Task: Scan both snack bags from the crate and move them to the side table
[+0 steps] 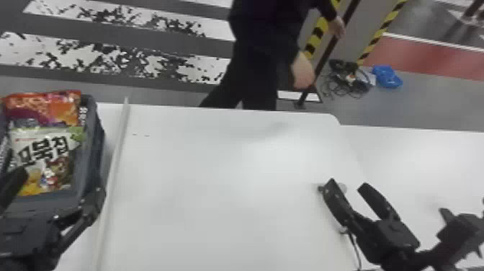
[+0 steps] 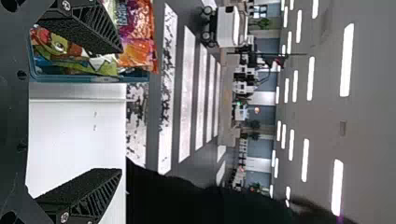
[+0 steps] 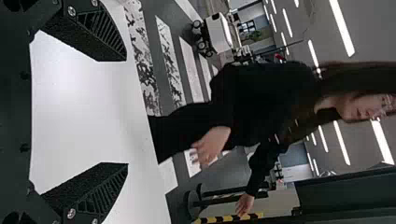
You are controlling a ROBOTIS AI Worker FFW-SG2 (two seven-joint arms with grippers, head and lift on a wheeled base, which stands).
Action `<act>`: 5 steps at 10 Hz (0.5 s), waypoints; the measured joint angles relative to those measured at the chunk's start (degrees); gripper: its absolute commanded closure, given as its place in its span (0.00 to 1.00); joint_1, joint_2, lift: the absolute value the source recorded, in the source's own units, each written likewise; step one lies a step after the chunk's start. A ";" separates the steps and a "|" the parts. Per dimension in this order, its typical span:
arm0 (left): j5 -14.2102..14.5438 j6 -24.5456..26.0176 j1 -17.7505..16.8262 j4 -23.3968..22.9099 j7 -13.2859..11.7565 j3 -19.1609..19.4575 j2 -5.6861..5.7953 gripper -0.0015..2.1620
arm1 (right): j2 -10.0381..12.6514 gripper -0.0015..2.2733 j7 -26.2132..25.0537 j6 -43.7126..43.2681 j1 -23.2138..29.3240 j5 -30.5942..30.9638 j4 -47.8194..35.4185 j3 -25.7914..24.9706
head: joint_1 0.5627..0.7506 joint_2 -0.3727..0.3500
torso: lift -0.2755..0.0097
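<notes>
Two snack bags seen, both inside the dark crate [image 1: 94, 144] at the left of the head view. The orange-red bag [image 1: 43, 108] lies at the far end, its top edge raised at the rim; the white-and-green bag [image 1: 46, 158] lies nearer the robot, printed face up. Both are enclosed by the crate walls.

The left gripper [image 1: 61, 182] is placed at the near end of the crate, its two fingers spread wide, nothing held. The lower part of the nearer bag is partly covered by one finger in the head view; contact cannot be told.

Between crate and white table [image 1: 223, 173], a long raised strip [image 1: 116, 155] is noted, running away from the robot. At the right, a second white surface [image 1: 425, 155] is seen beside the table.

The right gripper [image 1: 347, 185] is found near the table's right edge, fingers wide apart and empty. A thin cable [image 1: 354, 248] is seen beside it. On the floor beyond, tangled cables [image 1: 347, 81] are seen beside a blue item [image 1: 387, 76], near yellow-and-black striped edging [image 1: 381, 32].
</notes>
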 measured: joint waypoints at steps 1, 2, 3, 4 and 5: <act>1.49 4.12 -1.53 -0.59 -0.23 1.34 -0.35 0.04 | 0.19 0.06 0.19 -0.09 0.41 0.01 -0.42 0.11 | 0.70 0.24 | 0.86; 2.37 8.08 -3.01 -1.05 -0.32 2.54 -1.19 0.04 | 0.25 0.06 0.26 -0.10 0.69 0.23 -0.86 0.24 | 0.70 0.26 | 0.86; 2.72 13.25 -5.30 -1.24 -0.28 3.29 -2.18 0.04 | 0.26 0.06 0.25 0.00 0.67 0.55 -0.99 0.37 | 0.70 0.28 | 0.86; 2.99 17.49 -7.25 -1.20 -0.22 3.81 -2.97 0.04 | 0.26 0.06 0.25 0.13 0.50 0.76 -1.01 0.58 | 0.70 0.30 | 0.86; 3.16 20.29 -9.16 -0.51 -0.22 4.01 -3.43 0.04 | 0.16 0.06 0.25 0.18 0.45 0.90 -1.03 0.63 | 0.70 0.30 | 0.86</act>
